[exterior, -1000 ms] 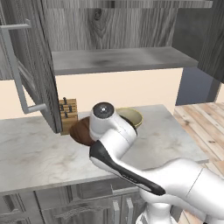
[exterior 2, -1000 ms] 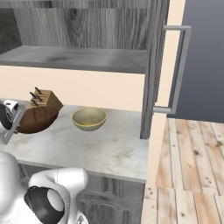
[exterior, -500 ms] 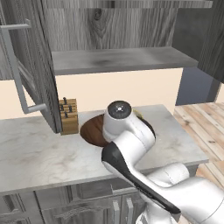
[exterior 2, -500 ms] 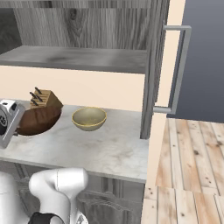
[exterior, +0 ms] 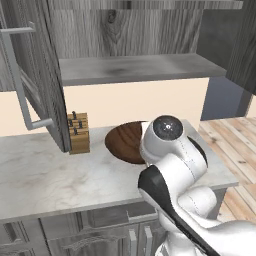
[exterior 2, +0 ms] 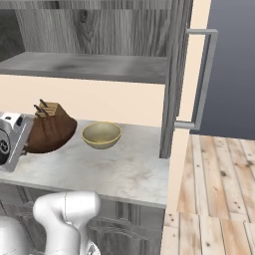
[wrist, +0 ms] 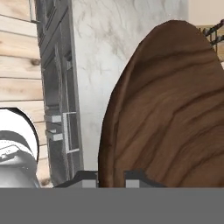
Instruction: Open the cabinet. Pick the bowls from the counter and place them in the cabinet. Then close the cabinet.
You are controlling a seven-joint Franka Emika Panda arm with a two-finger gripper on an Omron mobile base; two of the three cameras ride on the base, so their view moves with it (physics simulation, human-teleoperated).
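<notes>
The brown bowl [exterior 2: 50,133] has been raised and tipped at centre-left, pinched at its rim by the claw [wrist: 111,177] for shelving; the tan bowl [exterior 2: 101,134] waits on the bench [exterior 2: 124,169].

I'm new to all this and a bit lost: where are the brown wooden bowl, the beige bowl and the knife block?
brown wooden bowl [exterior: 125,142], left base view, on its inner surface.
beige bowl [exterior 2: 101,135], right base view, on its hollow inside.
knife block [exterior: 78,134], left base view, on its front face.
</notes>
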